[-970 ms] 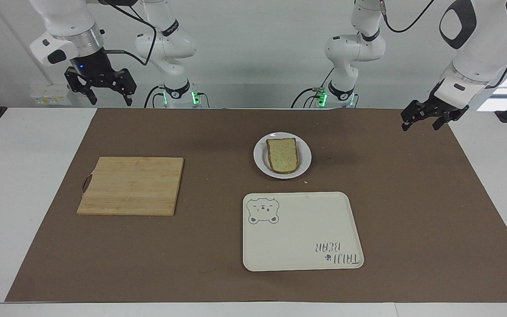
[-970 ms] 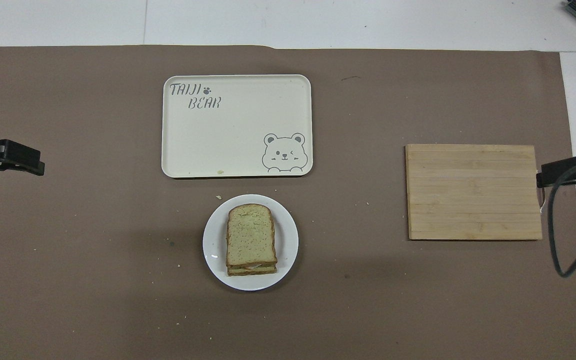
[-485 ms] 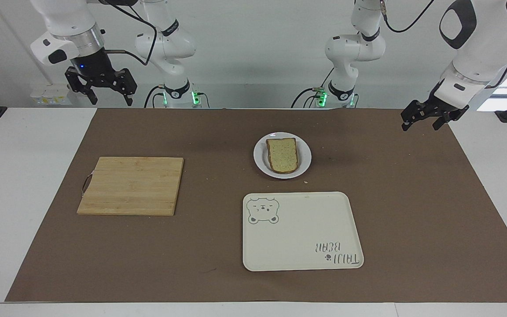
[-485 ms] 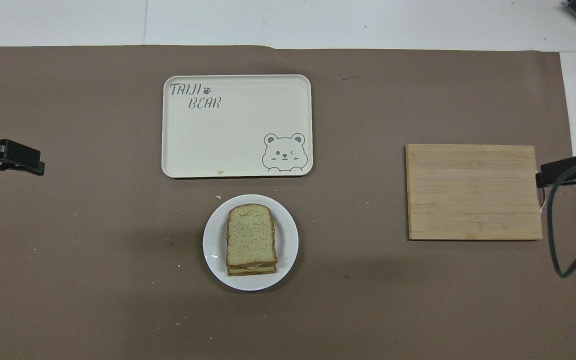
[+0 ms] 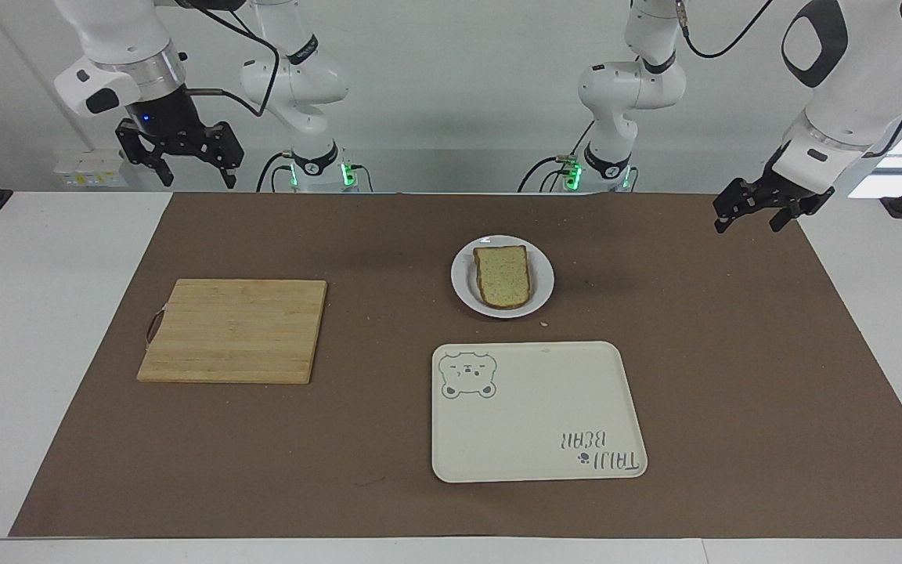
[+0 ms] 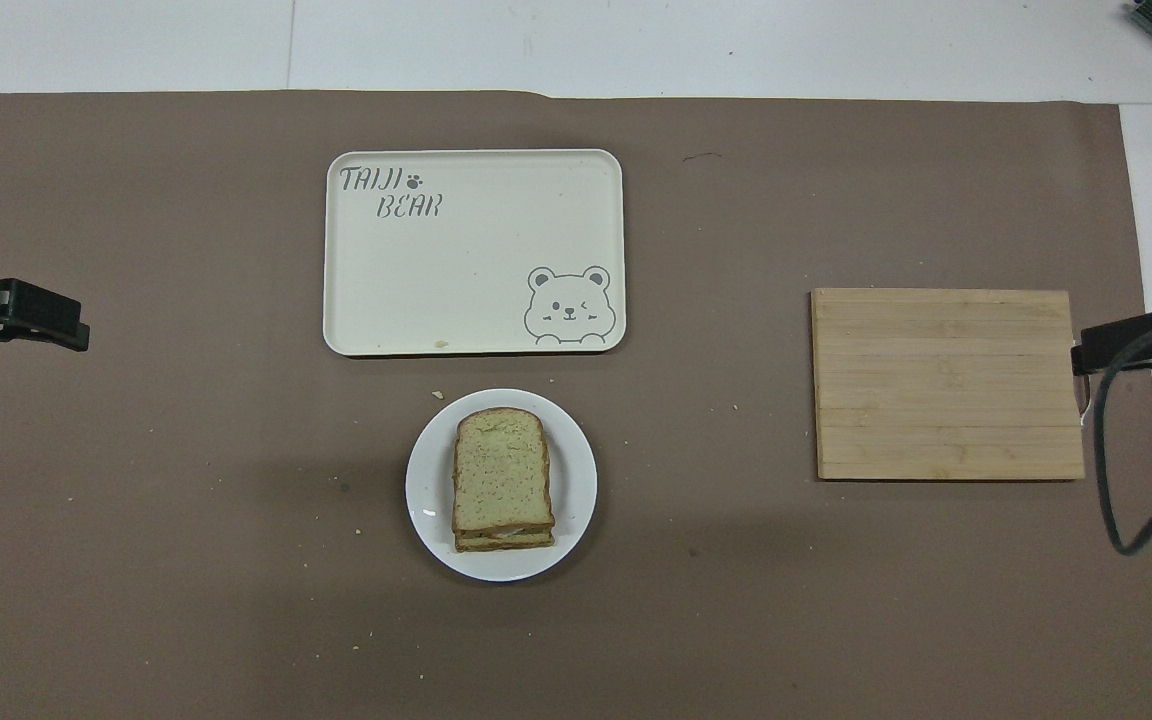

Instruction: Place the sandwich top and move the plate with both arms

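- Facing view: the sandwich top (image 5: 503, 274) is seen lying flat on the stack on the plate (image 5: 463, 286), so the placing step is judged done.
- The plate is set on the brown mat of the tabletop (image 5: 59, 329), nearer to the robots than the bear tray (image 5: 537, 411) and just clear of its edge; toward the right arm's end lies the cutting board (image 5: 233, 330), well apart from the plate.
- The right tool (image 5: 178, 160) is held up in the air over the tabletop's edge at the right arm's end, its fingers spread apart and nothing between them.
- The left tool (image 5: 759, 207) is held over the mat's side at the left arm's end, likewise spread open and empty. Neither tool is near the plate.
- Overhead view: the sandwich top (image 6: 500, 468) is shown squarely over a lower slice, with a thin line of filling visible at the edge nearest the robots. The plate (image 6: 426, 500) is seen just below the tray (image 6: 466, 170).
- Only the tips of the left tool (image 6: 21, 315) and the right tool (image 6: 1131, 340) are caught at the picture's sides; the right one lies at the edge of the board (image 6: 946, 385).
- What is left is judged to be the second half: the plate has not been gripped or lifted. The tray is probably its goal, though this is not shown. Both tools would have to be brought to opposite rims of the plate.
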